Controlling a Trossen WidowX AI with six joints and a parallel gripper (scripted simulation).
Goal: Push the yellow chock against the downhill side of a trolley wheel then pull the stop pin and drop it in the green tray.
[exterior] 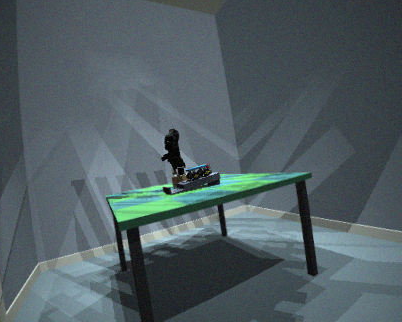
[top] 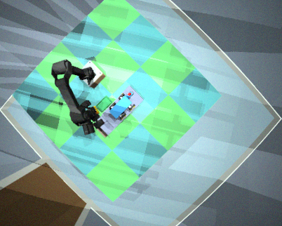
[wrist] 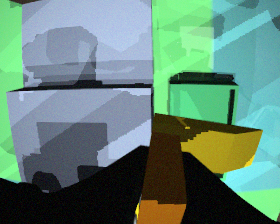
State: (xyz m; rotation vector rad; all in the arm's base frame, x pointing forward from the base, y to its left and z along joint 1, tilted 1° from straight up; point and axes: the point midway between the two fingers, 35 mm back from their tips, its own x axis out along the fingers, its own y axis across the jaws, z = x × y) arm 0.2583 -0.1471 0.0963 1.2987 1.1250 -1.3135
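Note:
My gripper (wrist: pixel 163 157) is shut on the orange handle of the yellow chock (top: pixel 97 111) (wrist: pixel 225 150). It holds the chock beside the lower part of the pale ramp (top: pixel 111 122) (exterior: pixel 201 182) (wrist: pixel 125 35), on the tray side. The blue trolley (top: pixel 121 107) (exterior: pixel 198 168) stands on the ramp, uphill of the gripper; it is out of the wrist view. The red-headed stop pin (top: pixel 130 94) (exterior: pixel 208 166) stands at its uphill end. The green tray (top: pixel 104 104) (wrist: pixel 200 102) lies beside the ramp, just beyond the chock in the wrist view. The chock's underside is hidden.
The arm (top: pixel 68 95) (exterior: pixel 172 145) reaches from its white base block (top: pixel 95 71) around the tray's left side in the top view. The ramp's low end has a dark edge strip (top: pixel 102 132). The ramp's side edge runs close beside the gripper.

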